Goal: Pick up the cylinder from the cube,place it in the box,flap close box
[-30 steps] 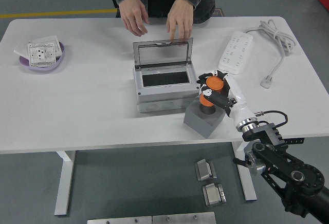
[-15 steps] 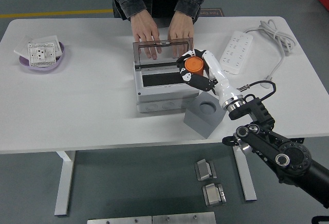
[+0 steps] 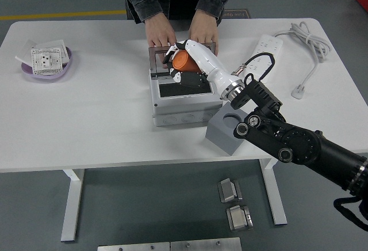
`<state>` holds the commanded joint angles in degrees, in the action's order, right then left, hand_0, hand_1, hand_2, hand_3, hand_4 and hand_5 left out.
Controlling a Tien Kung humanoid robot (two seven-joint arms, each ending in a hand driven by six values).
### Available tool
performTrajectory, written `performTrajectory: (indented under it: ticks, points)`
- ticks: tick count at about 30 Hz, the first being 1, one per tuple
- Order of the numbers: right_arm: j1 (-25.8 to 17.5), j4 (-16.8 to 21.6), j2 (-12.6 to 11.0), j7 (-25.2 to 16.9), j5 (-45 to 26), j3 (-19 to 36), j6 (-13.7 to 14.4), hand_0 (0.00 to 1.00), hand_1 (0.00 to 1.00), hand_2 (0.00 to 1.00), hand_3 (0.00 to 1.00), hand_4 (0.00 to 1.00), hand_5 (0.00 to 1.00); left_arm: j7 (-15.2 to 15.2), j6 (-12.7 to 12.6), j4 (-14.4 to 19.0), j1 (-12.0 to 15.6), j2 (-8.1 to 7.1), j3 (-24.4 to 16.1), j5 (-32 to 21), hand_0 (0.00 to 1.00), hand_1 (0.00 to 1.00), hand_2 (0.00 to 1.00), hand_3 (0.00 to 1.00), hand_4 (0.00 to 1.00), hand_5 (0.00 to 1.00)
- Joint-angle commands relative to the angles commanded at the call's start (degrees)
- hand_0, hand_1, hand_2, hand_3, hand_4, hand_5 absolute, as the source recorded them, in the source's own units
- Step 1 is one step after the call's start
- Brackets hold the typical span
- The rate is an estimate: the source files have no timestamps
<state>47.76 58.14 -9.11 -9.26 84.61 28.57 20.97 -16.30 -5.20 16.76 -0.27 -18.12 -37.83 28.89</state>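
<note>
My right hand (image 3: 183,65) is shut on the orange cylinder (image 3: 181,61) and holds it tilted above the open grey box (image 3: 181,108), over its dark inside. The box lid (image 3: 156,56) stands upright at the back. A person's two hands (image 3: 160,33) are behind the lid, fingers reaching below its top edge. The grey cube (image 3: 226,129) sits to the right of the box, its round hole (image 3: 233,116) now bare. My left arm does not show.
A white power strip (image 3: 263,51) with its cable (image 3: 307,42) lies at the back right. A purple dish (image 3: 47,62) holding a white socket plate sits at the far left. My right forearm (image 3: 287,141) crosses above the cube.
My right hand lifted the cylinder out of the cube and carried it left and away, to above the box. The person's hands moved down behind the lid.
</note>
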Motion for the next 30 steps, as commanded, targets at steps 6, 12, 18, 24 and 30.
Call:
performTrajectory:
  ticks: [6,12,18,24,30]
  points:
    - [6.40,-7.49,2.65,0.97,4.51,-6.94,-0.74,0.002,0.129,0.385,0.238,0.125,0.002,0.00,0.00,-0.08,-0.04,-0.10,0.47,-0.38,0.727,0.726,0.597,0.792,0.786,0.355]
    - [9.66,-14.72,4.98,0.40,2.59,-13.06,-0.72,0.002,0.149,0.391,0.241,0.116,0.002,-0.03,0.02,-0.39,-0.10,-0.19,1.55,-1.29,0.727,0.725,0.597,0.792,0.786,0.355]
    - [10.25,-20.62,6.26,-0.55,-0.87,-16.04,-0.87,0.075,0.225,0.406,0.249,0.144,0.002,0.02,-0.01,-0.38,-0.51,-0.36,1.70,-1.31,0.727,0.725,0.597,0.793,0.786,0.355]
    - [10.21,-23.48,7.00,-1.66,-3.05,-16.85,-1.23,0.130,0.257,0.433,0.284,0.192,0.002,0.01,-0.01,-0.27,-0.71,-0.40,1.74,-1.09,0.727,0.725,0.597,0.792,0.787,0.355]
    - [9.79,-24.70,7.11,-2.66,-3.15,-15.31,-3.44,0.164,0.287,0.448,0.391,0.241,0.002,0.03,-0.03,0.02,-0.91,-0.43,1.04,-0.26,0.727,0.725,0.597,0.792,0.787,0.355]
